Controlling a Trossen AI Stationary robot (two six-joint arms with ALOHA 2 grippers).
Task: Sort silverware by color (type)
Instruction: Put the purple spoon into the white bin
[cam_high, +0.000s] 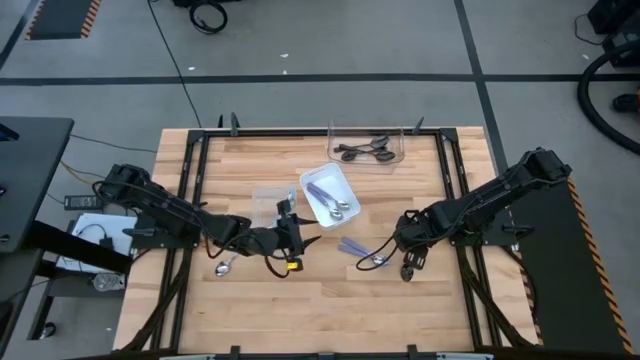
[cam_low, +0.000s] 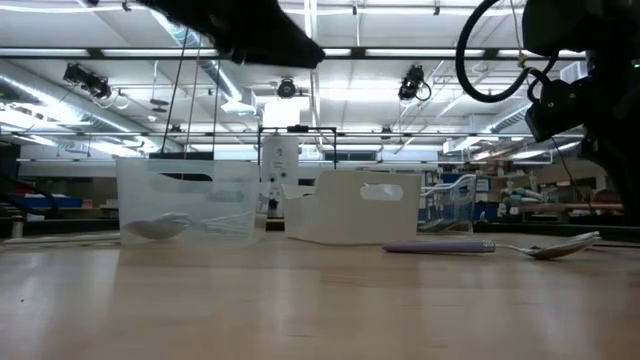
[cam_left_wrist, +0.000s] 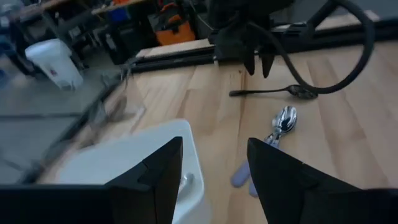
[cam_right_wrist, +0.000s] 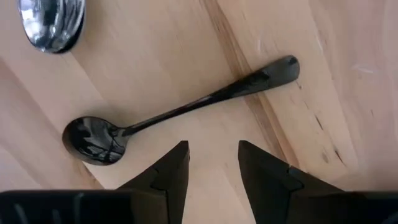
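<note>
So the right gripper (cam_right_wrist: 213, 163) is hanging right over a black spoon (cam_right_wrist: 180, 112) that lies flat on the wooden counter (cam_high: 300, 310), fingers apart and empty, with the spoon's handle crossing just ahead of the gap between them. Seen from above, that gripper (cam_high: 408, 262) sits toward the right side of the counter, and a couple of purple-handled spoons (cam_high: 362, 252) lie just beside it, one bowl resting against the other. The left gripper (cam_high: 291, 236) is near the middle of the counter, next to a white tray (cam_high: 318, 182), fingers spread with nothing between them; its wrist view shows the tray's rim (cam_left_wrist: 149, 155) right under the fingers. The white tray has a few spoons with purple handles (cam_high: 330, 203) in it. At the far edge there's a clear bin (cam_high: 399, 152) holding some black spoons (cam_high: 364, 151). Another clear bin (cam_high: 264, 200) sits left of the white tray; from the low view there's a spoon bowl (cam_low: 158, 228) showing through its wall. One more spoon (cam_high: 226, 265) lies loose on the counter under the left arm, handle colour too small to tell.
</note>
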